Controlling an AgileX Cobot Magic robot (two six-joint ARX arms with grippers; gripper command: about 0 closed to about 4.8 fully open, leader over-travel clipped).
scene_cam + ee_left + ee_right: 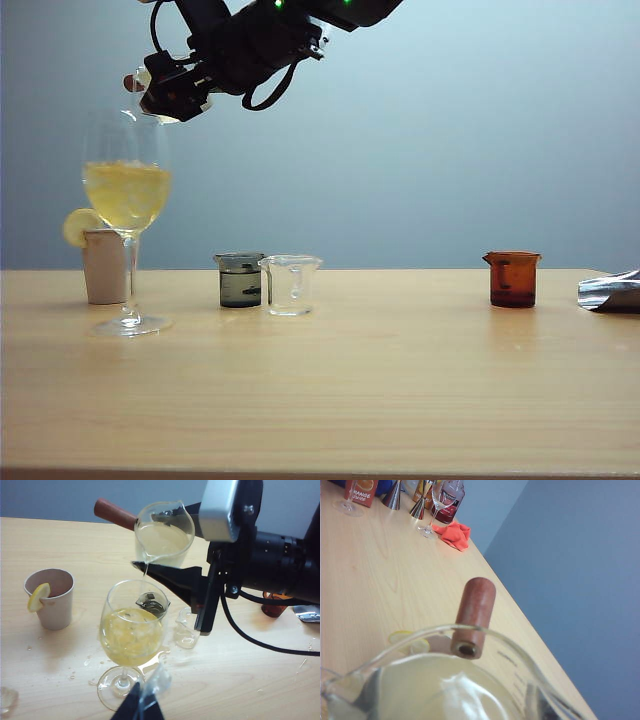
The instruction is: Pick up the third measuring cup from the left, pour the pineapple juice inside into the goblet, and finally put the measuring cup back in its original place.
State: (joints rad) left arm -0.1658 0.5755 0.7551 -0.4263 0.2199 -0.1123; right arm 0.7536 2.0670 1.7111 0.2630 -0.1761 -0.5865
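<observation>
The third measuring cup (148, 78) hangs tilted above the goblet (125, 200), with my right gripper (175, 95) shut on it after reaching across to the left. In the left wrist view the measuring cup (165, 535) lets a thin stream of pineapple juice (146, 567) fall into the goblet (131, 630), which holds yellow liquid to about half its bowl. Black fingers (172, 575) clamp the cup's sides. A reddish-brown stub (474, 617) sticks out at its rim. My left gripper (140, 707) hovers high above the table, fingers together, a clear glint beside them.
A beige cup with a lemon slice (105, 265) stands just left of the goblet. A smoky-grey beaker (240, 280) and a clear beaker (290, 285) sit mid-table, an amber beaker (513, 278) and crumpled foil (610, 292) at the right. Droplets (75, 672) wet the wood.
</observation>
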